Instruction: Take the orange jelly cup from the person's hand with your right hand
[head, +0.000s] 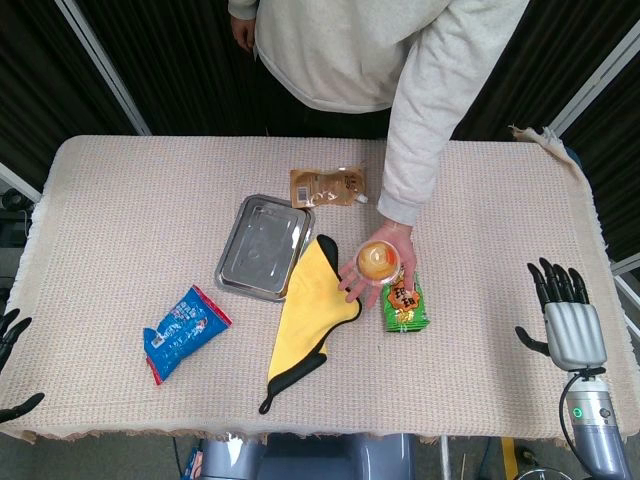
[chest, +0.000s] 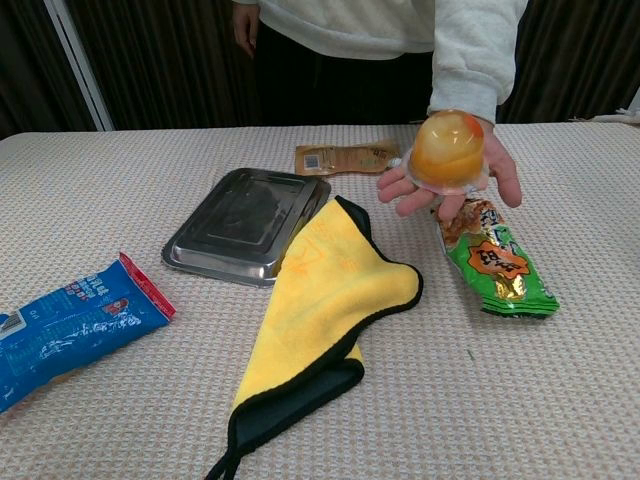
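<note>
The orange jelly cup (head: 378, 260) (chest: 447, 150) rests on the open palm of the person's hand (head: 382, 268) (chest: 450, 178), held out above the table's middle. My right hand (head: 567, 318) hovers over the table's right edge, fingers spread and empty, well to the right of the cup. Only the dark fingertips of my left hand (head: 12, 340) show at the left border of the head view, spread with nothing in them. The chest view shows neither hand.
A green snack packet (head: 405, 303) (chest: 493, 260) lies just under the person's hand. A yellow cloth (head: 308, 310) (chest: 320, 300), a steel tray (head: 262, 248) (chest: 245, 225), a brown pouch (head: 327, 186) (chest: 345, 157) and a blue packet (head: 184, 332) (chest: 70, 325) lie leftward.
</note>
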